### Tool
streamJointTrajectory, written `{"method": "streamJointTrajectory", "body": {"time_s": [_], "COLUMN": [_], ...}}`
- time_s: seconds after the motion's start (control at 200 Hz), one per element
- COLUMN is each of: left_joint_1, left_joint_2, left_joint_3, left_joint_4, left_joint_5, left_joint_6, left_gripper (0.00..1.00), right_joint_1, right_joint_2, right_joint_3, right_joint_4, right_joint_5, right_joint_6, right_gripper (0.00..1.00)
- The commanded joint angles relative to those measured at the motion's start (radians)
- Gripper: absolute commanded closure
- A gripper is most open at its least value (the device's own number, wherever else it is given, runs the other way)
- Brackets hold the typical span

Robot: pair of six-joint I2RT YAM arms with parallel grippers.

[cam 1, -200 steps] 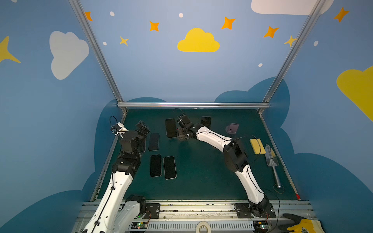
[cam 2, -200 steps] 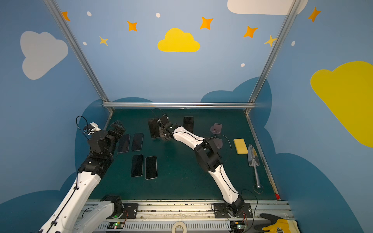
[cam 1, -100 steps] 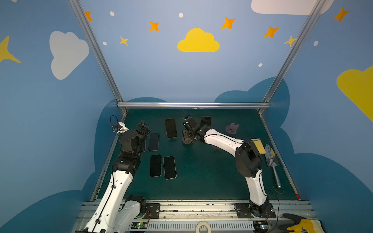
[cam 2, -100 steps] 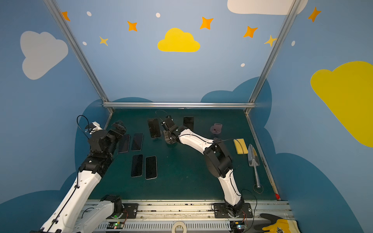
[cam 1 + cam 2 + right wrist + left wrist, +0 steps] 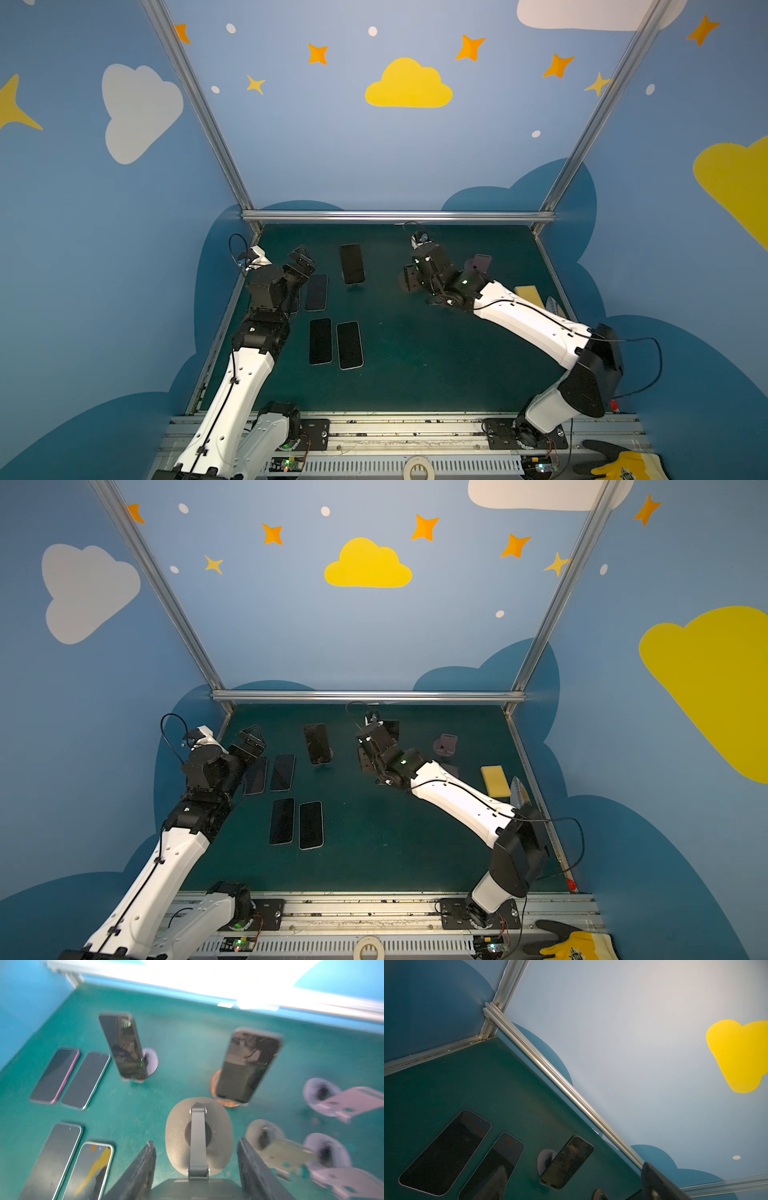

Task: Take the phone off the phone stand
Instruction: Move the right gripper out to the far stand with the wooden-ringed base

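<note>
With the right gripper [image 5: 195, 1142] clenched on an empty stand [image 5: 178, 1132] and the left gripper [image 5: 305, 259] released, set-down is judged due before the phone [image 5: 249, 1064] beyond the fingertips [image 5: 145, 1159] is grasped.

Four dark flat smartphones [image 5: 282, 821] lie in two pairs left of centre on the dark green surface [image 5: 395, 854]. Farther back, a black smartphone [image 5: 317, 744] stands propped upright. Just right of it hangs the right gripper [image 5: 368, 766], closed on a black phone stand [image 5: 363, 757]. The left gripper [image 5: 250, 741] gapes at the far left. A yellow rectangular sponge [image 5: 495, 781] lies at the right.
</note>
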Motion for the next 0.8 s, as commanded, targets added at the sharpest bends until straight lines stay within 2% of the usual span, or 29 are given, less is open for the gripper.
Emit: {"method": "streamJointTrajectory", "body": {"time_s": [0.0, 0.16, 0.375, 0.616, 0.796], "left_joint_1": [-0.005, -0.027, -0.058, -0.063, -0.066], "left_joint_2": [0.006, 0.017, 0.033, 0.057, 0.078], "left_joint_3": [0.023, 0.024, 0.027, 0.039, 0.045], "left_joint_4": [0.021, 0.020, 0.018, 0.011, 0.011], "left_joint_5": [0.020, 0.012, 0.010, 0.038, 0.065], "left_joint_6": [0.002, 0.017, 0.032, 0.029, 0.017], "left_gripper": [0.00, 0.00, 0.00, 0.00, 0.00], "right_joint_1": [-0.045, -0.163, -0.307, -0.400, -0.427], "right_joint_2": [-0.050, -0.054, 0.020, 0.223, 0.366], "right_joint_3": [0.012, 0.071, 0.141, 0.233, 0.292], "right_joint_4": [0.007, 0.012, 0.049, 0.085, 0.107], "right_joint_5": [0.057, 0.022, -0.046, -0.129, -0.113], "right_joint_6": [-0.035, -0.051, -0.033, -0.008, 0.005], "right_gripper": [0.53, 0.53, 0.54, 0.54, 0.55]}}
